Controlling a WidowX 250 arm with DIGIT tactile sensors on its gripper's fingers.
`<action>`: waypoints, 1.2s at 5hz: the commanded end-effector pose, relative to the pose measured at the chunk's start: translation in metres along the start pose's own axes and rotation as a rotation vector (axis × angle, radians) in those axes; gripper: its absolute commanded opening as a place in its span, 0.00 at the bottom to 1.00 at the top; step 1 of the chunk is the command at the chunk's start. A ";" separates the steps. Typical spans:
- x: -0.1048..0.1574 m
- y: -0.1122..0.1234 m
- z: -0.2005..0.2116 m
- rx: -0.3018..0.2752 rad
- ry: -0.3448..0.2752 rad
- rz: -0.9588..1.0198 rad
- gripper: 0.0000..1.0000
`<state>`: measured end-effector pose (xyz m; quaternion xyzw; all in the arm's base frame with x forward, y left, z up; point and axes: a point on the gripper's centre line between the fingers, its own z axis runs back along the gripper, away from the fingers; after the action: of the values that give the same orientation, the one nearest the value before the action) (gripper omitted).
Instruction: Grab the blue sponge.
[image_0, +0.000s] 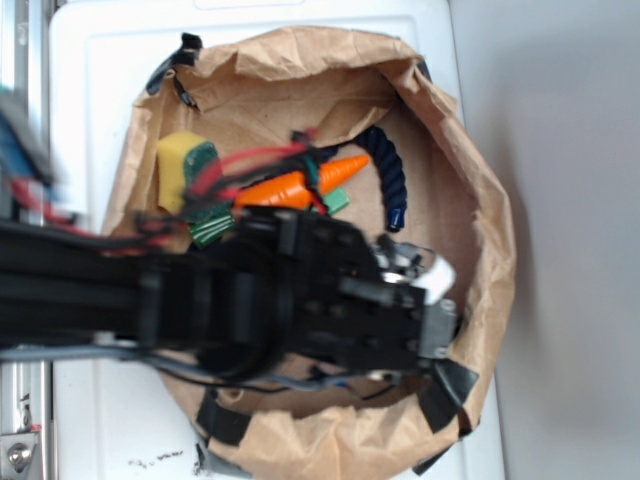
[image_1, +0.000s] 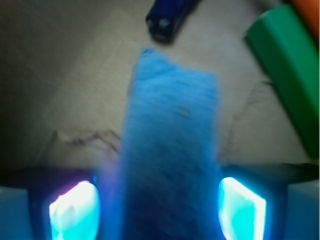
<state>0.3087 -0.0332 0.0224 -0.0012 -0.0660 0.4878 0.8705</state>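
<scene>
Brown crumpled paper bag (image_0: 480, 200) holds everything, and inside it the black gripper (image_1: 159, 200) hangs open astride the light sky-blue porous sponge block (image_1: 172, 135) on the bag floor, so closing and lifting likely remain.

Brown paper bag (image_0: 470, 190) on white table (image_0: 100, 80)

White table (image_0: 110, 60), apparently grey wall (image_0: 570, 200)

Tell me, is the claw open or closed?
Open: in the wrist view both fingers flank the blue sponge with gaps either side.
</scene>
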 end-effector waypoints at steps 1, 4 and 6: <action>0.011 0.005 0.022 -0.057 0.003 0.028 0.00; 0.043 0.034 0.119 -0.076 0.082 -0.298 0.00; 0.051 0.058 0.184 -0.147 0.032 -0.434 0.00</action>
<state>0.2581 0.0157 0.1862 -0.0530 -0.0482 0.2745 0.9589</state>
